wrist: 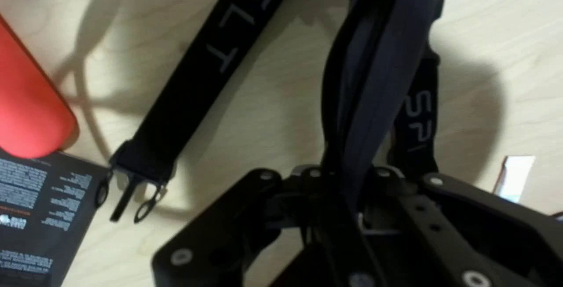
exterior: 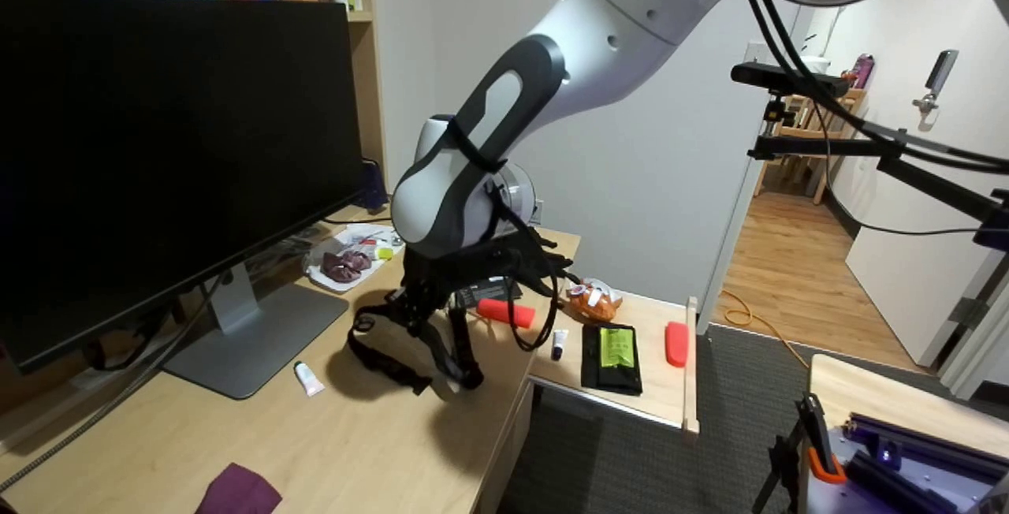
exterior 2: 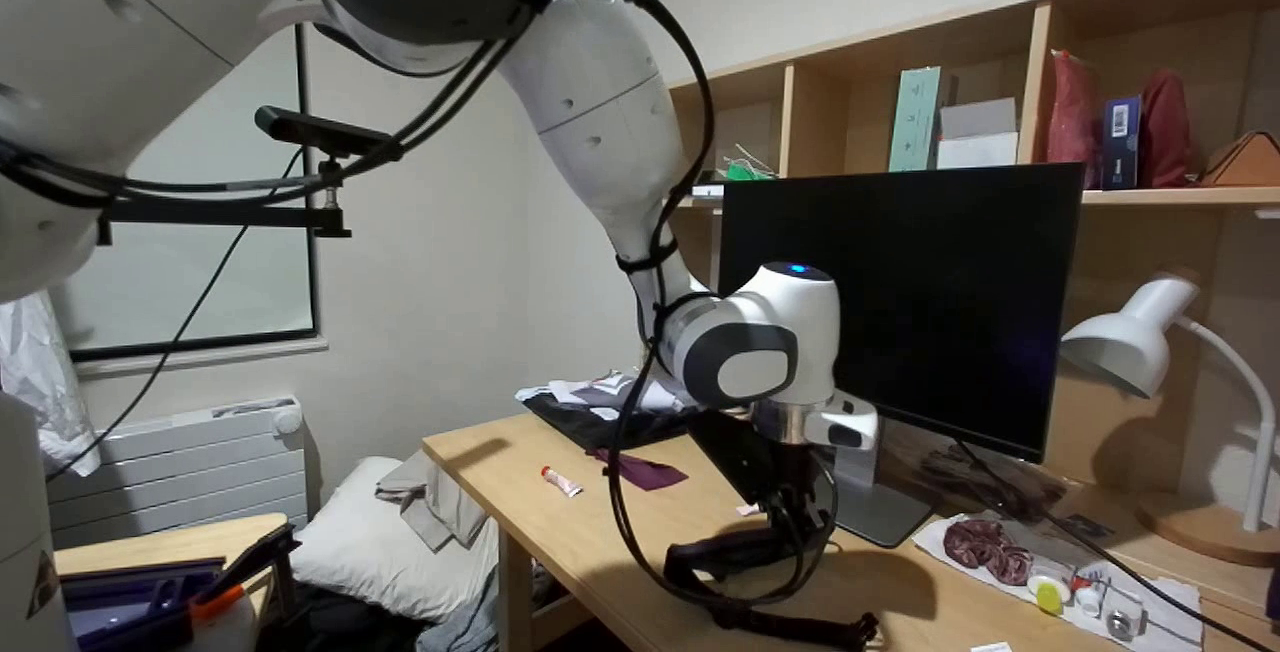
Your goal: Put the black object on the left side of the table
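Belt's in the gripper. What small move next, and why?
I'd probably lift slightly before moving sideways: the gripper is closed on the belt, whose loose straps dangle low over the table, perhaps touching it, one near the red object.

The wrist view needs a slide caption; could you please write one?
End effector gripping a black belt over the table, with a red object at left.

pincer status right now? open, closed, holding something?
Pincer: closed, holding the black belt, seen pinched in the wrist view.
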Controlling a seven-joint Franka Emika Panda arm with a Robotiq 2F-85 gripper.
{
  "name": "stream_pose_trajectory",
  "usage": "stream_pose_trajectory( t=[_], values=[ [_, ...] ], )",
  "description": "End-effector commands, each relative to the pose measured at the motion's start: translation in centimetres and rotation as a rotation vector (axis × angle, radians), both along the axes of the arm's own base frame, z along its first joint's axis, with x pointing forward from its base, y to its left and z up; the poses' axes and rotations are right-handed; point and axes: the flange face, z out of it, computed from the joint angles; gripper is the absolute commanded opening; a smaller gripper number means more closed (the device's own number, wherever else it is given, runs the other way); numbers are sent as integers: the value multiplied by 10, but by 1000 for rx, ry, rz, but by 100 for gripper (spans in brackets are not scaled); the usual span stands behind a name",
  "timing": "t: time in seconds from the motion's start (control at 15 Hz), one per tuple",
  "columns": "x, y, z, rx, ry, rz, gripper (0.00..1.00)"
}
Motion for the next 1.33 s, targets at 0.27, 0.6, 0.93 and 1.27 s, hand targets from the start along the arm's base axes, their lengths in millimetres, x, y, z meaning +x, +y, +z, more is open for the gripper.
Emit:
stream_pose_trajectory(
  t=[0.27,0.6,0.93,1.27],
  values=[
    [-16,35,108,23,-95,103,7],
    [-26,87,186,29,-115,182,7],
    [-38,142,252,51,-140,254,7],
    [-55,192,296,59,-139,350,7]
  ],
)
